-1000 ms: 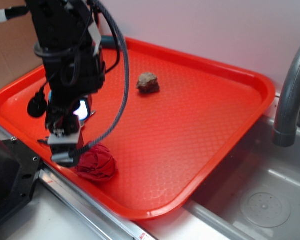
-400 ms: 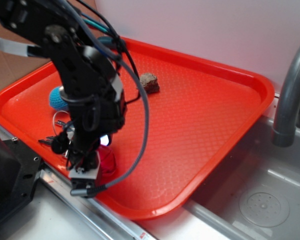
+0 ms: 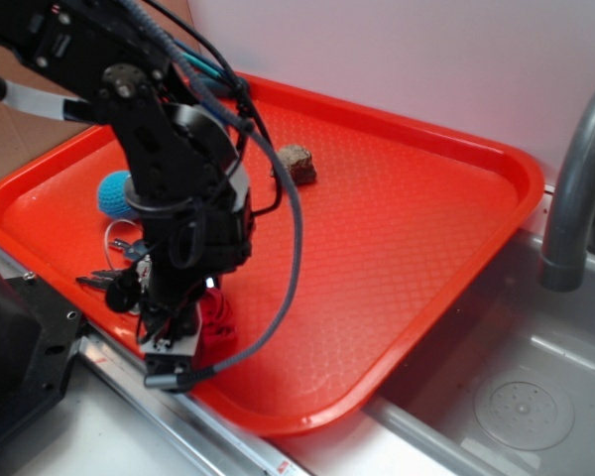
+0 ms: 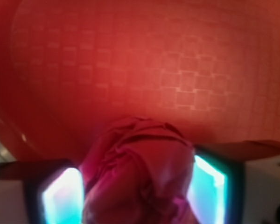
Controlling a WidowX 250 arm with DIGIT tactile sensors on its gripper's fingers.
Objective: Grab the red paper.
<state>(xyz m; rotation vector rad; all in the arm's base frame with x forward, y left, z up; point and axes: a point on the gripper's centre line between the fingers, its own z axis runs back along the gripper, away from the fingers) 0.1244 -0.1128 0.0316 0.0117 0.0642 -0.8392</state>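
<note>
The red paper (image 3: 216,319), a crumpled deep-red wad, lies near the front edge of the red-orange tray (image 3: 377,248). My gripper (image 3: 181,342) is down over it, pointing almost straight down. In the wrist view the red paper (image 4: 140,172) fills the gap between the two glowing pads (image 4: 60,200) and touches both, so my gripper (image 4: 137,196) is shut on it. The arm hides most of the wad from the exterior view.
A blue ball (image 3: 112,193) sits at the tray's left, with small dark metal bits (image 3: 114,281) in front of it. A brown rock-like lump (image 3: 296,163) lies farther back. A grey faucet (image 3: 575,188) and sink basin (image 3: 521,402) are to the right.
The arm swung right and down from beside the paper to straddle it. The wad now sits between the fingers and looks narrower than a second ago.
</note>
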